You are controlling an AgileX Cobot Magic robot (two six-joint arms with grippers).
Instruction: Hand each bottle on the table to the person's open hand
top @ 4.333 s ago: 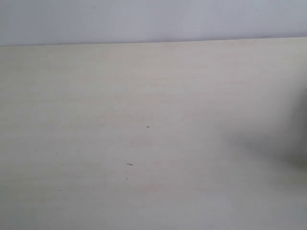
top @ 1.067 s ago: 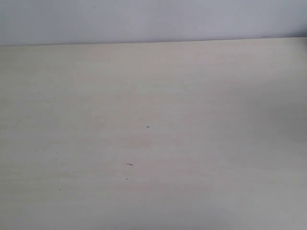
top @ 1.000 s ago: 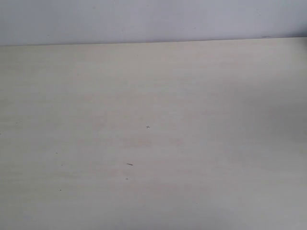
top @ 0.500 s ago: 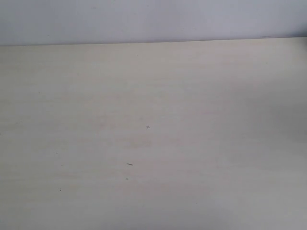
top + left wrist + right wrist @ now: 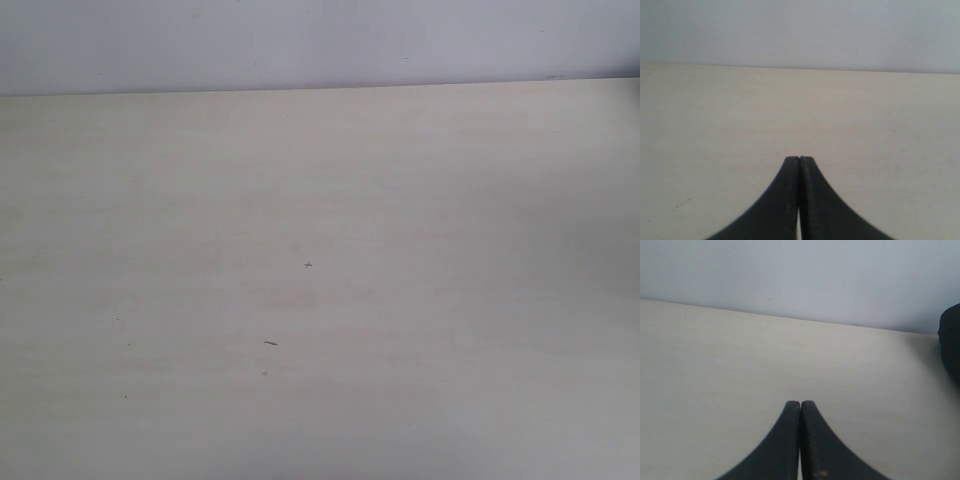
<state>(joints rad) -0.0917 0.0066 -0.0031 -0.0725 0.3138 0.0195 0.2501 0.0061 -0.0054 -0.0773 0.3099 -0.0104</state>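
Observation:
No bottle and no hand shows in any view. The pale beige table (image 5: 400, 200) fills the exterior view, bare except for a few small dark specks (image 5: 270, 343). Neither arm appears in that view. In the left wrist view my left gripper (image 5: 799, 159) is shut, its black fingers pressed together with nothing between them, over bare tabletop (image 5: 715, 115). In the right wrist view my right gripper (image 5: 800, 403) is likewise shut and holds nothing, above the same wood surface (image 5: 715, 355).
The table's far edge meets a plain grey-white wall (image 5: 300, 40). A dark rounded object (image 5: 951, 340) pokes in at the edge of the right wrist view; what it is cannot be made out.
A dark shadow at the right side of the table in the oldest exterior frame is gone. Nothing else differs over the last second.

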